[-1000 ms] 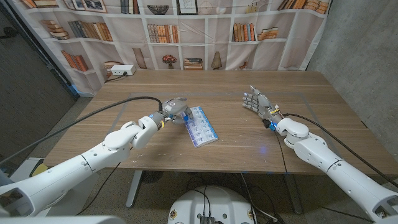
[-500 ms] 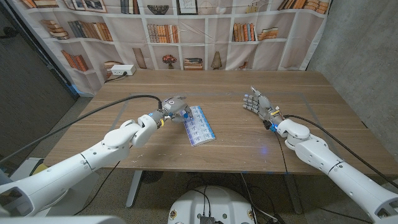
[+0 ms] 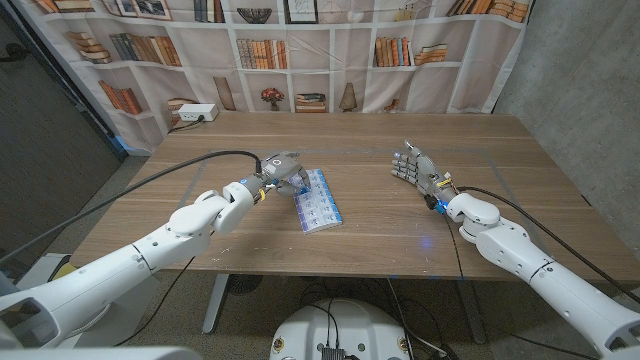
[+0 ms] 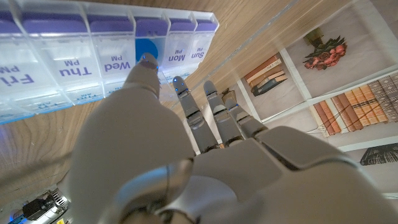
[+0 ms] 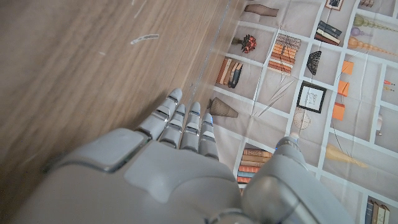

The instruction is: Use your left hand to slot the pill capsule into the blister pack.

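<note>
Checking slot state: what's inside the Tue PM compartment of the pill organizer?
In the left wrist view, something blue shows in the Tue PM compartment of the pill organizer. The left hand has a fingertip at it, covering part, so whether it is seated is unclear.

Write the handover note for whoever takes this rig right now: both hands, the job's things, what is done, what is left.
Left hand: at the far end of the clear plastic weekly pill box with purple lids, one fingertip at the Tue PM compartment, where a blue patch shows; I cannot tell whether that is the capsule, or whether the hand holds anything.
Right hand: upright over the wooden table, fingers apart, holding nothing, well away from the pill box.
Done: left hand has reached the box.
Left: confirm that the capsule is seated in the compartment, then withdraw the left hand.
</note>
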Tool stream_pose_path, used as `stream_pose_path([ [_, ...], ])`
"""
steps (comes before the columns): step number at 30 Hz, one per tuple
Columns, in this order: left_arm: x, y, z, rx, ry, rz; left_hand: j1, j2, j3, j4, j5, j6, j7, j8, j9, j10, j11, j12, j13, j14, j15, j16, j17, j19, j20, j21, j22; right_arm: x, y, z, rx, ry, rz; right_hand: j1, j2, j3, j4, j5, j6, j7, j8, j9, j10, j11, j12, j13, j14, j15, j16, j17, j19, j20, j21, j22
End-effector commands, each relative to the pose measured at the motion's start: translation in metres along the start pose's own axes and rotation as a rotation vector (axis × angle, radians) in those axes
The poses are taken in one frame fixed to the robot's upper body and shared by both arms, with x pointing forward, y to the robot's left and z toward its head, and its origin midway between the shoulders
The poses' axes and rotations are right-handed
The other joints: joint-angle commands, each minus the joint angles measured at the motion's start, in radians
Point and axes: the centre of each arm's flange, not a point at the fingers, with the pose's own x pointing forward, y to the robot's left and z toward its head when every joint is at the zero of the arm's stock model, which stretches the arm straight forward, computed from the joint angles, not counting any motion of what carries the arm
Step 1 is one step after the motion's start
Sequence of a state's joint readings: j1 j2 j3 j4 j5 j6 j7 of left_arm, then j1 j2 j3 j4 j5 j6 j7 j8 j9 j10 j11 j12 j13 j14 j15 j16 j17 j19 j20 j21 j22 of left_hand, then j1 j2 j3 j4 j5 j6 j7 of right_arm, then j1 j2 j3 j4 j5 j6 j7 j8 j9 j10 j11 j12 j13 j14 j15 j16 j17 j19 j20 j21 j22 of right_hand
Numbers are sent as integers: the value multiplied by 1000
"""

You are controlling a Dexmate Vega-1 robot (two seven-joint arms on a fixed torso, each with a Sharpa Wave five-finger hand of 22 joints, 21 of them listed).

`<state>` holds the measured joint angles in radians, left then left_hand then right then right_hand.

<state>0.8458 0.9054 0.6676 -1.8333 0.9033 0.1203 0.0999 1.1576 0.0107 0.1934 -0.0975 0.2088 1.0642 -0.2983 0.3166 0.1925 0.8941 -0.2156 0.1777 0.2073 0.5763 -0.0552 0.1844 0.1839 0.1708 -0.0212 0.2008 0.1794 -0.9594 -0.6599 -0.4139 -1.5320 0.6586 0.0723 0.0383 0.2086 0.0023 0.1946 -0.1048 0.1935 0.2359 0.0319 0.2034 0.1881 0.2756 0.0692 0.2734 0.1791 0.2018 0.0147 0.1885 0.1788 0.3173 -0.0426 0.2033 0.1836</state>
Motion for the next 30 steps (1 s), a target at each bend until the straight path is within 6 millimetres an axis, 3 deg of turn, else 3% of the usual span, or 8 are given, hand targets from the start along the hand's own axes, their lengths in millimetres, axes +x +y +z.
stream_pose_path([
  [1,-1,4,0,8,-9,13,-6,2,4,6,4,-91,84,-7,3,-16,-1,3,4,-4,-145,-2,1,0,6,-1,3,-1,1,-1,4,-1,-3,1,6,-5,-1,3,7,-1,-3,4,8,1,-2,5,5,3,1,4,4,-11,1,2],
  [24,-4,16,-8,33,-5,17,-85,-26,-28,42,35,-208,77,-58,11,-157,2,8,14,-69,-138,2,7,-23,24,0,4,2,2,2,0,-7,-6,1,7,-6,-1,4,7,-1,-3,4,10,-2,-7,6,8,6,1,4,6,-8,2,2],
  [30,-3,21,-10,20,-3,17,-112,-20,-32,60,52,-185,85,-54,5,-74,2,36,7,-43,-137,19,5,-20,21,3,4,5,2,3,-1,-12,-3,1,7,-6,-1,4,8,-2,-3,4,11,-3,-7,6,8,7,1,4,7,-8,2,2],
])
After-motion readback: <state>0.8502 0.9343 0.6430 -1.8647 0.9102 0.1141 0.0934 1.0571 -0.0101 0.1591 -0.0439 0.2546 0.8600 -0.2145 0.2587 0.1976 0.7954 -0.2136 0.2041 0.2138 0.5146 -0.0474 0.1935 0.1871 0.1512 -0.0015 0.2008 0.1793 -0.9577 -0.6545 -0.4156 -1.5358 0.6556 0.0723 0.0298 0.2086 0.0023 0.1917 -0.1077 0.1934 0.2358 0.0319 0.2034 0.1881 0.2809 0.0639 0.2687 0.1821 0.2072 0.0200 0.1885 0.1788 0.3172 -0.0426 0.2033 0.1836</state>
